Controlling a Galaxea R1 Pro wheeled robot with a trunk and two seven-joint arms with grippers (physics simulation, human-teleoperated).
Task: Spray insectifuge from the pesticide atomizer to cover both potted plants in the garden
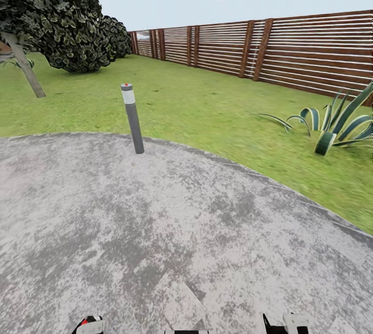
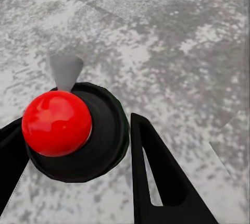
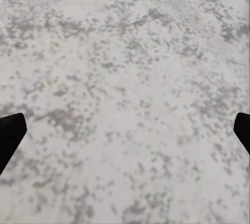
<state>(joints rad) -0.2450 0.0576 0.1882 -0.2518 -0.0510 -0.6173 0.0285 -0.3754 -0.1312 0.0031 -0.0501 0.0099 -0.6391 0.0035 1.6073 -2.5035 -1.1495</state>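
We're standing on the round paved patch (image 1: 181, 230), mottled grey and white, rough like worn concrete, with its curved edge meeting the lawn (image 1: 207, 100). A slim grey post (image 1: 132, 119) rises upright at that edge, with a pale band near its top. Over to the right a striped agave (image 1: 336, 126) fans out its stiff pointed blades on the grass. Behind it runs the slatted brown fence (image 1: 311, 49), and dark leafy trees (image 1: 62, 17) crowd the far left.

Now the left wrist view: there's the atomizer (image 2: 104, 130), seen from above. It shows a dark round body, a glossy red ball on top and a pale grey cone-shaped piece poking out beyond it. The left gripper (image 2: 75, 122) has its black fingers (image 2: 156, 172) pressed close on either side, clamped around the bottle over the speckled paving.

And on the right wrist view, the right gripper (image 3: 125, 125) is spread wide, with its black fingertips (image 3: 10, 135) right out at the edges and bare grainy paving between them.
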